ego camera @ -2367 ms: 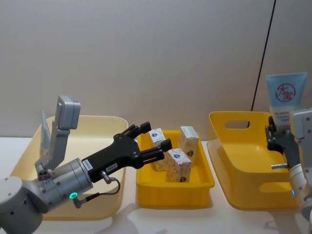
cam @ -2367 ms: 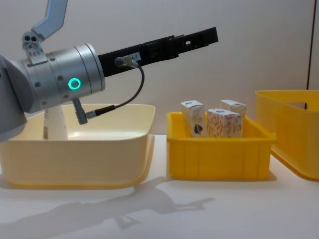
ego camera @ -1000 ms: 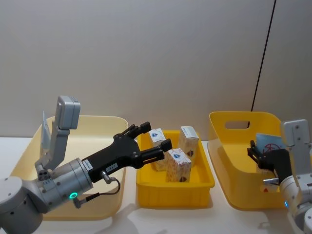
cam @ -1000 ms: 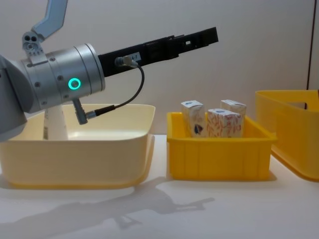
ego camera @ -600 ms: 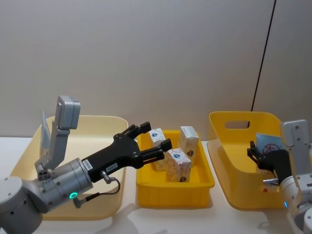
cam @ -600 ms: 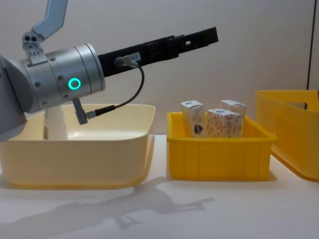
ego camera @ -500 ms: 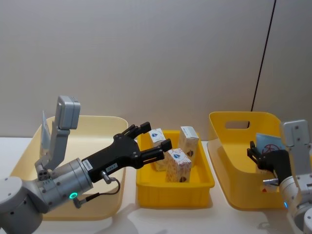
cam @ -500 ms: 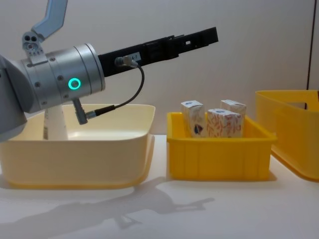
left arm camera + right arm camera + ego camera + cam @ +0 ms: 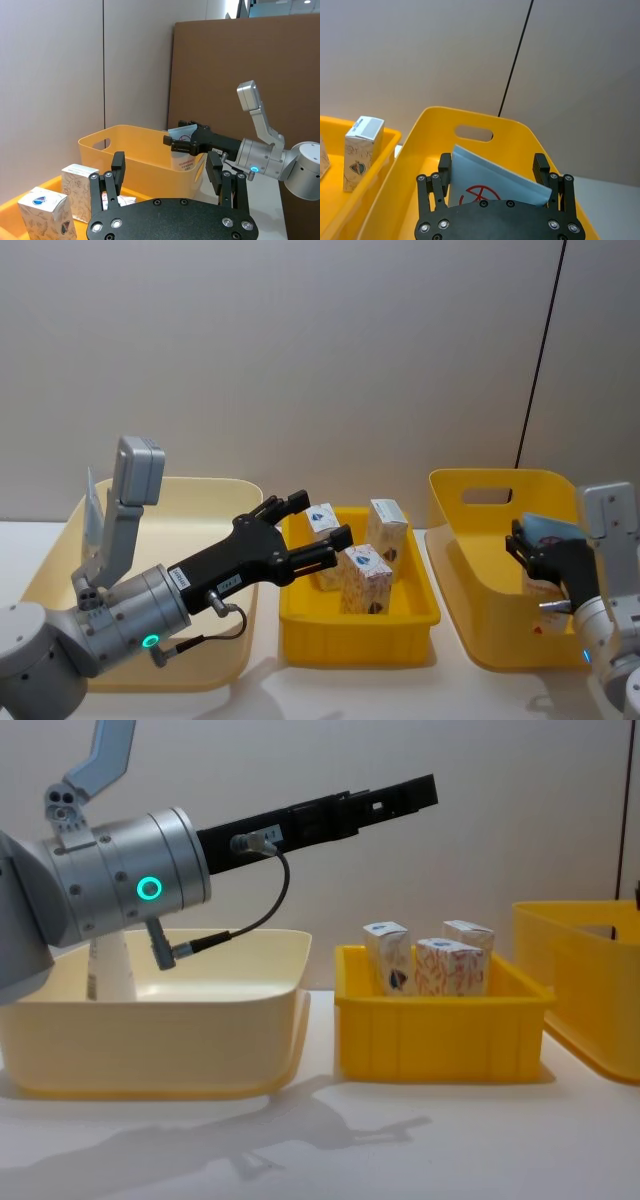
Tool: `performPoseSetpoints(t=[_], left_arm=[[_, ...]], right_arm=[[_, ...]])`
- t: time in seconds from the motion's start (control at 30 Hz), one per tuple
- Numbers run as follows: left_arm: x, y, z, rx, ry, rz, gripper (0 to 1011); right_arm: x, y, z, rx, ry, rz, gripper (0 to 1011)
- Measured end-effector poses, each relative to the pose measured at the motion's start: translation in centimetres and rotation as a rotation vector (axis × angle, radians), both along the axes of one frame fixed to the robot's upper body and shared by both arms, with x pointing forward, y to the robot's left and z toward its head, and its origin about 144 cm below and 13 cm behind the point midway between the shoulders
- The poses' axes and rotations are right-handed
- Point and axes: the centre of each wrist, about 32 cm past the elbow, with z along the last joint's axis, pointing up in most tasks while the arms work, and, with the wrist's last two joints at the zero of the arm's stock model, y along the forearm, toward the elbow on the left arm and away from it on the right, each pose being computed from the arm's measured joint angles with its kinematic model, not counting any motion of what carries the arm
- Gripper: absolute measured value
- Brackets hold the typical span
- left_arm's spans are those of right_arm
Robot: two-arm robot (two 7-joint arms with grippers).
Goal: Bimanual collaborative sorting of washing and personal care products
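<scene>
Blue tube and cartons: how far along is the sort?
Done: nothing clearly finished. In hand: the right gripper is open around the light-blue tube, low inside the large yellow bin, just released. Remaining: three white cartons stand in the small yellow bin; the left gripper hovers open over that bin, holding nothing.

What the arms and bin walls are hiding
The right gripper [image 9: 520,542] is covering most of the tube [image 9: 550,527] between its open fingers, leaving a top corner poking out. The large yellow bin [image 9: 575,980] is running off the chest view's edge at 3 o'clock. The small bin's [image 9: 440,1035] front wall is hiding the cartons' [image 9: 445,970] lower halves, and their print is reading too small to make out. At 9 o'clock the left arm [image 9: 110,880] is masking the top of a white thing [image 9: 112,970] standing in the cream tub [image 9: 150,1040].
</scene>
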Motion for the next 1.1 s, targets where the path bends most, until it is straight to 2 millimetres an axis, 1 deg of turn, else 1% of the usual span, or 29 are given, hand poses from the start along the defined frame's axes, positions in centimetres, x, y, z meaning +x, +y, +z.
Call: performPoseSetpoints(t=[0.7, 1.1], left_arm=[[0.0, 0.0, 0.0, 0.0, 0.0, 0.0, 1003], [0.0, 0.0, 0.0, 0.0, 0.0, 0.0, 1004]], right_arm=[[-0.5, 0.1, 0.8, -0.03, -0.069, 0.032, 1001], [-0.9, -0.1, 1.2, -0.011, -0.145, 0.069, 1001]])
